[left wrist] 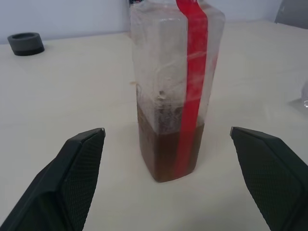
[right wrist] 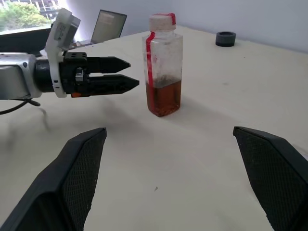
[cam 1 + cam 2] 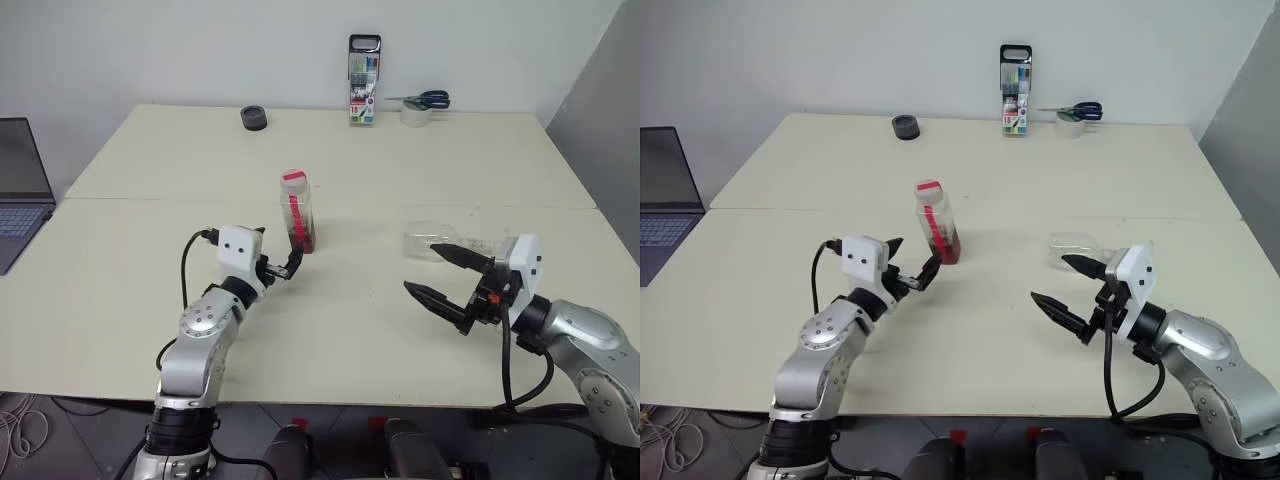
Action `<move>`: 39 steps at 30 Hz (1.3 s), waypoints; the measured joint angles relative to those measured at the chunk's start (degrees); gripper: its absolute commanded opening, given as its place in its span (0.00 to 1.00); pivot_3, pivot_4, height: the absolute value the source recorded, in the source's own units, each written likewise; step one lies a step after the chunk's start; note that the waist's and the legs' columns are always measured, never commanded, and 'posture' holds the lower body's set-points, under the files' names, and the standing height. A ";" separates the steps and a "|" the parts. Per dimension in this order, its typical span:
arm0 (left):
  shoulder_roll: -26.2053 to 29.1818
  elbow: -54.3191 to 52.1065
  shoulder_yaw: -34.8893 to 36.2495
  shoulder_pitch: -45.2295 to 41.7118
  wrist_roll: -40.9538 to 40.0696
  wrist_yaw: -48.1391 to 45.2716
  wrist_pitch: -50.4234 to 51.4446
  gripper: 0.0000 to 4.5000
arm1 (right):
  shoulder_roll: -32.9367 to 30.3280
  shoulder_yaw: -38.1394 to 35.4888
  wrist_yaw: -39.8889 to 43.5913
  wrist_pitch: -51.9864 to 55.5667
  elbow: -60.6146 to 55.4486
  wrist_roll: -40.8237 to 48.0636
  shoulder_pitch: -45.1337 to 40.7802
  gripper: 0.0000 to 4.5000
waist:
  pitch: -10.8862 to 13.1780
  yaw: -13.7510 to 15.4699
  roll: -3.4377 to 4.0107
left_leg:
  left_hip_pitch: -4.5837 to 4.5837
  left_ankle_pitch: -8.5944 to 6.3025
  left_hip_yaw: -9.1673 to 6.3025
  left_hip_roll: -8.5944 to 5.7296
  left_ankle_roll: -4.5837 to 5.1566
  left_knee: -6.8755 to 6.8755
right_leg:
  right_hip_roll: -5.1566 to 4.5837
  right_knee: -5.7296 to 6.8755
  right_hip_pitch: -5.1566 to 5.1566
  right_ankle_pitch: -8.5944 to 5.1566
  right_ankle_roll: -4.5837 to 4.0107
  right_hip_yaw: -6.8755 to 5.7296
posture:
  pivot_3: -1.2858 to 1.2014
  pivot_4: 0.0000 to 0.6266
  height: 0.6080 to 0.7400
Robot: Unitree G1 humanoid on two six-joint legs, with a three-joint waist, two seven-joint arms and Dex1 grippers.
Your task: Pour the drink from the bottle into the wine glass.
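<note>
Pouring has not started, we judge: the bottle stands capped mid-table, the drink in its bottom third, and the wine glass lies on its side. Our left gripper, spread, points at the bottle; our right gripper, spread, hovers beside the glass.

— How's my light on the feed?

— Bright, even, soft from overhead. I see faint shadows under the bottle on the table.

— Any blur?

— My wrist feeds are soft on the near fingers; the wine glass glints faintly.
</note>
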 measured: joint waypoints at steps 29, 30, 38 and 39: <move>-4.00 10.76 -1.72 -9.09 6.85 4.24 -4.70 0.99 | -1.98 -0.30 1.16 0.97 -1.36 1.31 0.60 1.00 | 0.02 0.04 -0.03 | 0.00 0.01 0.00 0.00 -0.01 0.04 | 0.00 0.02 0.00 0.00 0.01 0.00 | 0.52 0.24 1.00; -4.21 10.75 -1.70 -9.09 6.90 4.68 -4.70 0.99 | -2.26 -0.30 1.24 1.09 -1.36 1.32 0.51 1.00 | 0.02 0.06 -0.03 | 0.00 0.01 0.01 -0.01 -0.01 0.05 | 0.00 0.02 0.00 0.00 0.01 0.00 | 0.52 0.24 1.00; -5.19 9.94 -3.01 -8.78 6.38 3.12 -3.98 0.99 | -4.81 -0.30 2.58 1.87 -1.36 1.31 0.50 1.00 | 0.02 0.05 -0.04 | 0.00 0.01 0.01 -0.01 -0.01 0.04 | 0.00 0.02 0.00 0.00 0.01 0.00 | 0.52 0.24 1.00; -5.19 9.89 -3.32 -8.75 6.39 2.84 -3.94 0.99 | -4.82 -0.30 2.62 1.88 -1.36 1.32 0.50 1.00 | 0.02 0.05 -0.04 | 0.00 0.01 0.01 -0.01 -0.01 0.04 | 0.00 0.02 0.00 0.00 0.01 0.00 | 0.52 0.24 1.00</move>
